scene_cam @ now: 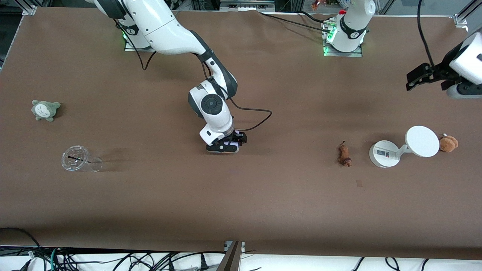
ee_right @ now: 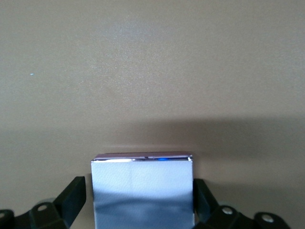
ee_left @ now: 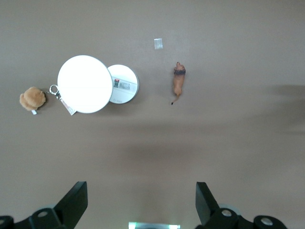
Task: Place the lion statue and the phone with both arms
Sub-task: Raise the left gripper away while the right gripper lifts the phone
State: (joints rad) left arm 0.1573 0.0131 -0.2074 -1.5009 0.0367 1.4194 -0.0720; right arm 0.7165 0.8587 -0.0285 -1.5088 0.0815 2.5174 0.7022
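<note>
Right gripper (scene_cam: 226, 145) is sitting low at frame center, fingers spread wide around the phone (ee_right: 143, 191) on the table. I'd center it before squeezing. Left gripper (scene_cam: 418, 77) is hanging released at upper right, lion statue (scene_cam: 344, 154) lying below it at right-center.

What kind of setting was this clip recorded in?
Probably a robotics lab bench rather than a home: two arms are bolted at the edge of a brown-covered table, aluminium framing runs along it, and loose cables trail under its near edge.
</note>
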